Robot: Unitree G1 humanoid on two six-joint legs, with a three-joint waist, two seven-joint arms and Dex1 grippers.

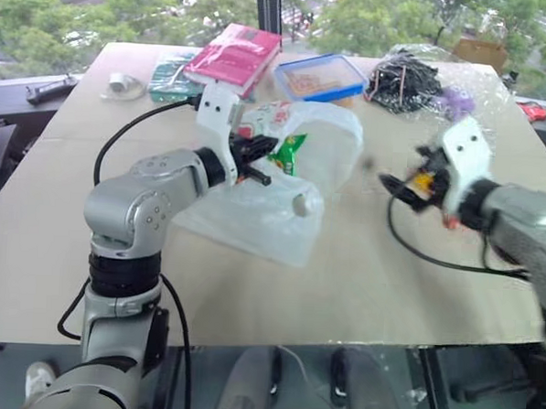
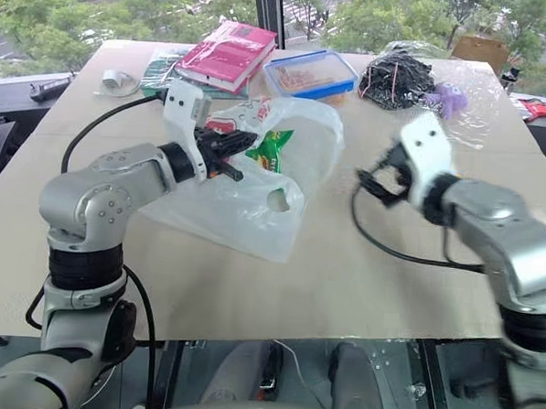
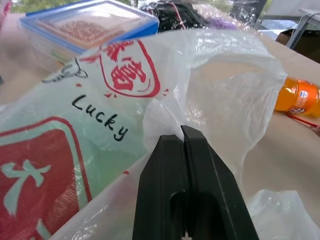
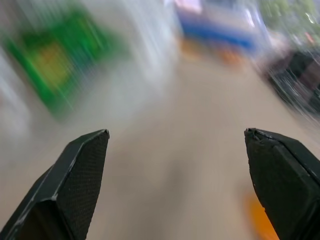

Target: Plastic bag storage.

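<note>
Bag [image 2: 255,190] film sits pinched between the left gripper's [image 3: 183,134] shut jaws. Right gripper [image 4: 177,145], at the bag's 3 o'clock, has jaws wide apart, holding nothing. One bag, two grippers.

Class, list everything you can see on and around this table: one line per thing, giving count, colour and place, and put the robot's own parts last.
plastic bag: one, translucent white with red print, table centre, pinched by the left gripper
snack packet: one, green, seen through the bag's far part
book: one, pink-red, far edge
lidded box: one, clear with blue rim, far edge beside the book
cable bundle: one, black, far right, in clear wrap
purple item: one, beside the cables
orange bottle: one, lying on the table to the right of the bag
table: one, beige
left gripper: one, black, shut on a fold of the bag
right gripper: one, black, open, empty, right of the bag
</note>
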